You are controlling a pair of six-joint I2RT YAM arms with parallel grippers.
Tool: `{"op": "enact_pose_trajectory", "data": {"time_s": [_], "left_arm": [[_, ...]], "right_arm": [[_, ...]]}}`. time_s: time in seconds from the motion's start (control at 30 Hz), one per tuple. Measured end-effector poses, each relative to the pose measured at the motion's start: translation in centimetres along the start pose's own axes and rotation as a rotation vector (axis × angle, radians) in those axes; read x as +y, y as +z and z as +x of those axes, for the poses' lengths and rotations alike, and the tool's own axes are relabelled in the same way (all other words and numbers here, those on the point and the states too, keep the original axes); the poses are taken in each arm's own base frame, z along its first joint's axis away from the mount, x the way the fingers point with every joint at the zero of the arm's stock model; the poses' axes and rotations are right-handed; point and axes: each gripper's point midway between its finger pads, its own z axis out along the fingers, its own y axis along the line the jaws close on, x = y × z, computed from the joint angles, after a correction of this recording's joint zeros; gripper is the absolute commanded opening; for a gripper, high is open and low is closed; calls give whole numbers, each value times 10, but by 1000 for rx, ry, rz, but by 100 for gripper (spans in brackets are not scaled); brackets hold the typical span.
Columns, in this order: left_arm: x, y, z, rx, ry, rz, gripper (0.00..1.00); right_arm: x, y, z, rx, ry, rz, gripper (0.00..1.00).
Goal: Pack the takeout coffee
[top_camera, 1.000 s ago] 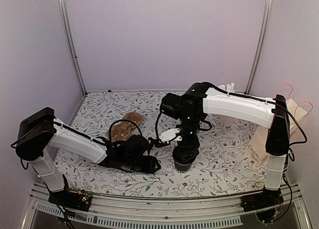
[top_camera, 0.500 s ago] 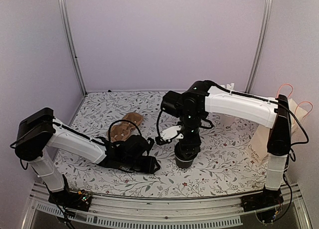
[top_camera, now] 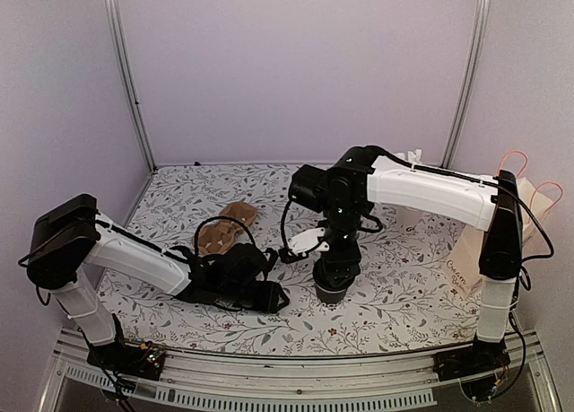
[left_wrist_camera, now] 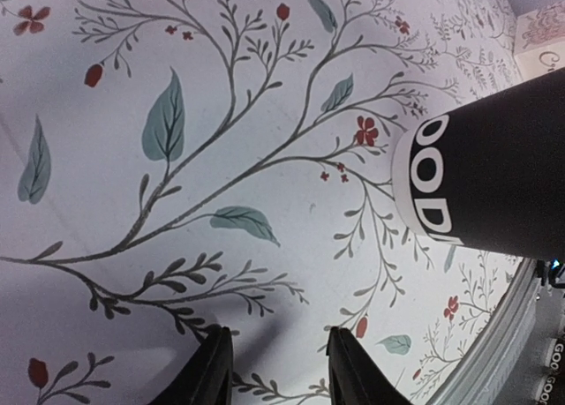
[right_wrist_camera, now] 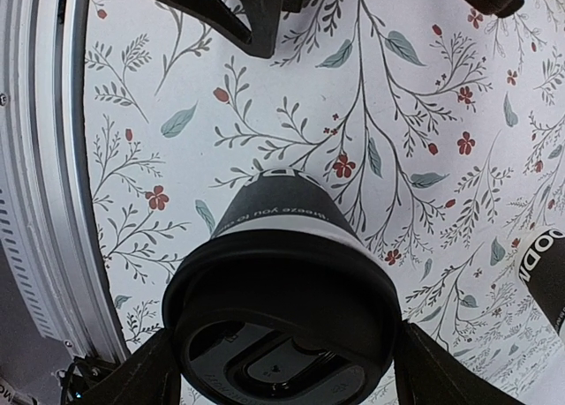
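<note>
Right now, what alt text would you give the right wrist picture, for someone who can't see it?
Seen from above, the takeout coffee, a paper cup with a black lid, sits gripped between the right gripper's two dark fingers. Beneath it is a floral tablecloth, with a metal rail along the left edge.

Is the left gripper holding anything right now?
No, the left gripper is open over the table, with nothing between its jaws.
</note>
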Motion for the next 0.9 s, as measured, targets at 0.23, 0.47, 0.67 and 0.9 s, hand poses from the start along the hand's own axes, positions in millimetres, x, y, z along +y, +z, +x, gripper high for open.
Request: {"op": "enact_pose_trajectory", "data": {"time_s": [0.23,0.47,0.67,0.9], "left_arm": [[-1,0,0,-4,-2,14,40],[-4,0,2,0,-3,32,40],[-5,0,3,4,-2,38,41],[7,-7,1,15,12,-50,43]], "right_arm": [[-4,6,2,-6,12,-34,75],[-5,6,1,-25,8,-53,82],[-6,4,0,-31,5,-52,88],[-8,-3,-3,-50,9,-35,93]]}}
